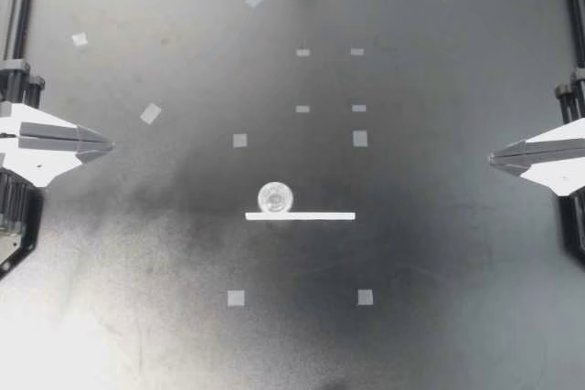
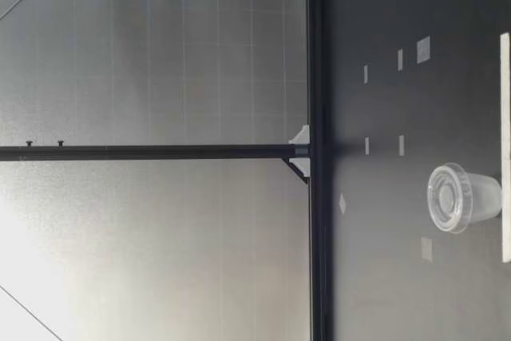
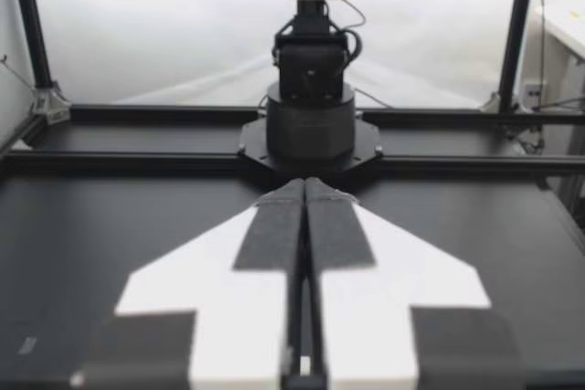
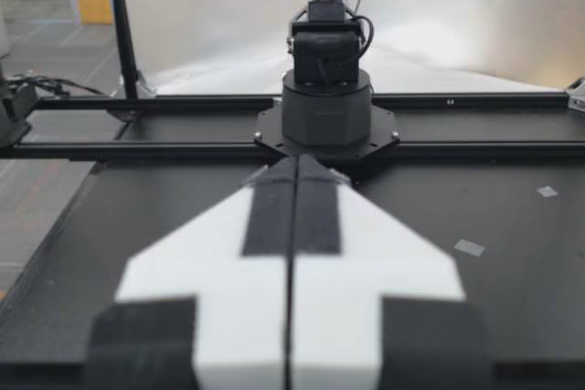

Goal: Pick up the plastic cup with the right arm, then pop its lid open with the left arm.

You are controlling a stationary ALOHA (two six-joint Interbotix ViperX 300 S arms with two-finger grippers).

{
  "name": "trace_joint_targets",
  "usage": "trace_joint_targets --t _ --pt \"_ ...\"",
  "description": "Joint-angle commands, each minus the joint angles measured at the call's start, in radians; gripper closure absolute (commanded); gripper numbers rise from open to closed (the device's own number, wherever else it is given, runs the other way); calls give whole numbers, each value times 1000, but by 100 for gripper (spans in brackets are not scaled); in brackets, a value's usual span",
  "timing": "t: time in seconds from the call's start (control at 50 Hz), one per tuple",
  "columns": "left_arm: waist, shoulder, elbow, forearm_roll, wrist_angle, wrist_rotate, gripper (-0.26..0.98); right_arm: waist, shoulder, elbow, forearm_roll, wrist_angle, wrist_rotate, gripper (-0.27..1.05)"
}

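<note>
Fingers, both pairs: clenched together, empty.

Top view: my left fingers (image 1: 102, 144) are at the left edge of the frame, mid-height, tips pointing toward the centre. My right fingers (image 1: 498, 156) mirror them at the right edge, a shade lower. Each pair is pressed flat along its seam. Both are well apart from everything lying on the worktop (image 1: 439, 253).

Clear plastic cup (image 1: 275, 197): just left of centre and slightly below mid-height of the frame, between the two pairs of fingers and a little nearer my left. From above it shows as a round rim with a smaller base inside. Low view: the cup (image 2: 465, 197) stands upright, mouth up, wider at the rim than at the base.

White strip (image 1: 300, 216): lies flat directly below the cup in the top frame, running left to right, with the cup by its left part. Touching or just beside, I cannot tell. In the low view the strip (image 2: 505, 145) is nearer that camera than the cup.

Tape squares (image 1: 239, 141): pale, scattered over the dark worktop above and below the cup, none touching it.

Left wrist view: fingers (image 3: 291, 198) closed, with my other arm's base (image 3: 311, 125) straight ahead across the worktop. Right wrist view: fingers (image 4: 283, 175) closed likewise, opposite base (image 4: 326, 107) ahead.
</note>
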Motion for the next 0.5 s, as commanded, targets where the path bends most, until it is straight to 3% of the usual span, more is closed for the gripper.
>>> trace_joint_targets --t 0.0,0.08,0.22,0.38,0.48 --pt "2 -3 51 -2 -14 9 63 0 9 15 0 -2 -2 67" --pt "2 -6 84 -9 -20 -5 73 -2 -3 61 0 2 2 77" --pt "9 12 66 -34 -6 8 74 -2 -3 98 26 26 55 80" --pt "54 114 -60 -34 123 21 74 -2 38 80 25 75 95 80" --pt "64 247 -144 -32 169 40 74 0 91 61 23 71 94 80"
